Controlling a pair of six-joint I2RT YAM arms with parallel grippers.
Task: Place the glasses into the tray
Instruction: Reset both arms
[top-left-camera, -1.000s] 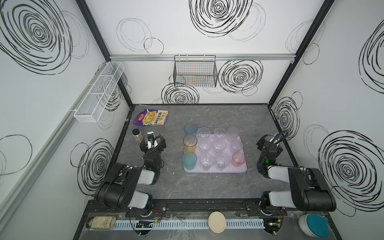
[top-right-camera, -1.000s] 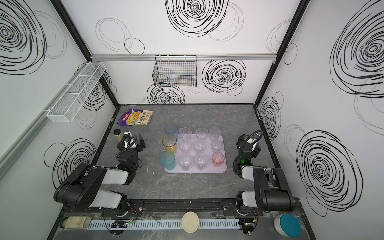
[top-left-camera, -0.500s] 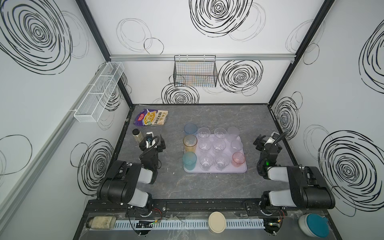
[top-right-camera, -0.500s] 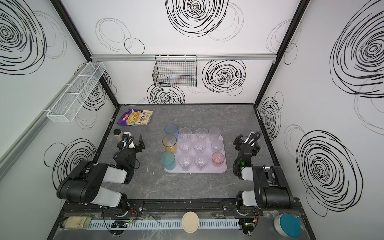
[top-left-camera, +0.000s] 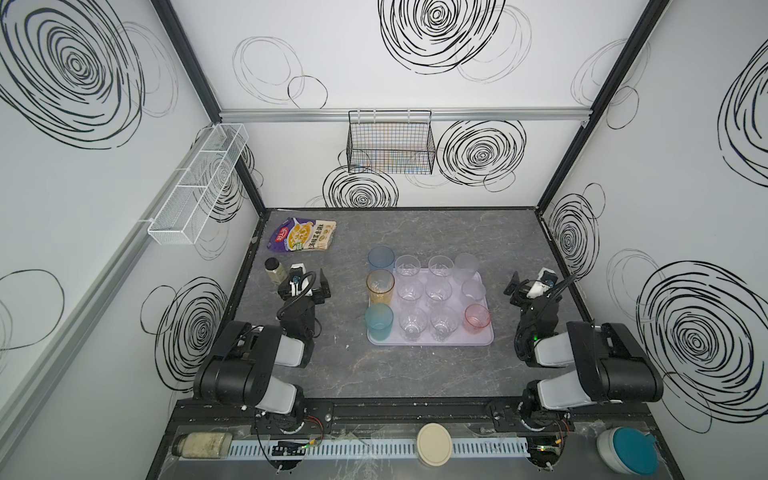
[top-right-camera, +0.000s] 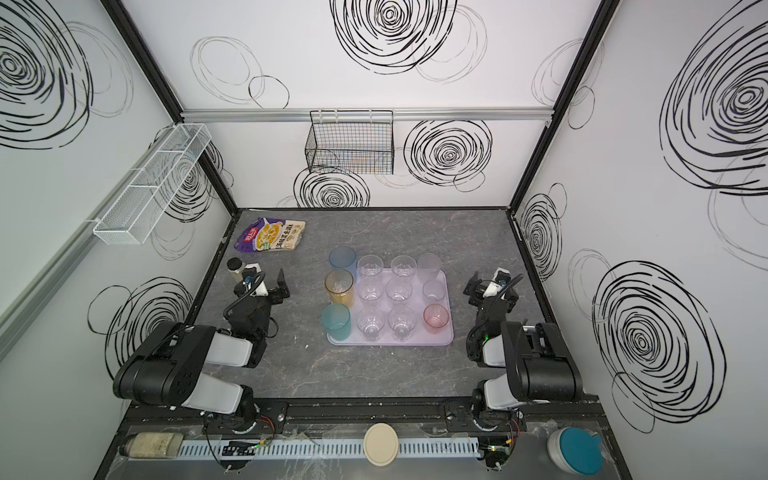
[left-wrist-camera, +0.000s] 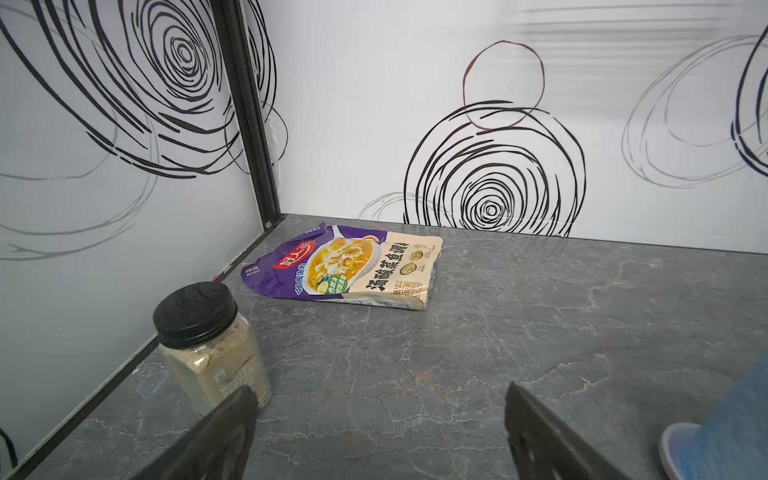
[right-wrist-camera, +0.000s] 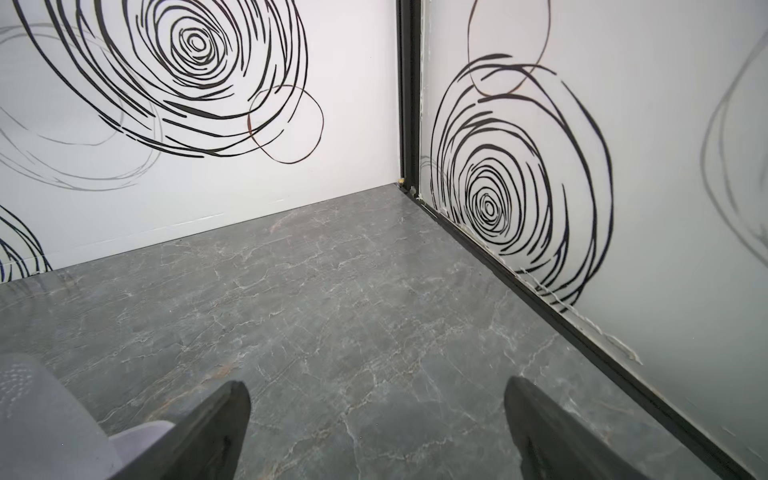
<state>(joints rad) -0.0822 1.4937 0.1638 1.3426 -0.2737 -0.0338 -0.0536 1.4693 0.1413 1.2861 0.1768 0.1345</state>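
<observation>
The left tool (left-wrist-camera: 378, 401) is wide open and holds nothing. The right tool (right-wrist-camera: 376, 399) is wide open and empty too. The bag (left-wrist-camera: 345, 266) has Chinese words.

Seasoning pouch (left-wrist-camera: 345, 266): red badge 好人家, large black 汤酸菜鱼调; jar (left-wrist-camera: 212, 345) label too faint to read.

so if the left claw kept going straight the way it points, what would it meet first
Probably the flat purple and cream seasoning packet, across bare grey table. The black-lidded jar of beige powder stands just beside the open left claw; depth is unclear, so the claw might clip it first.
</observation>
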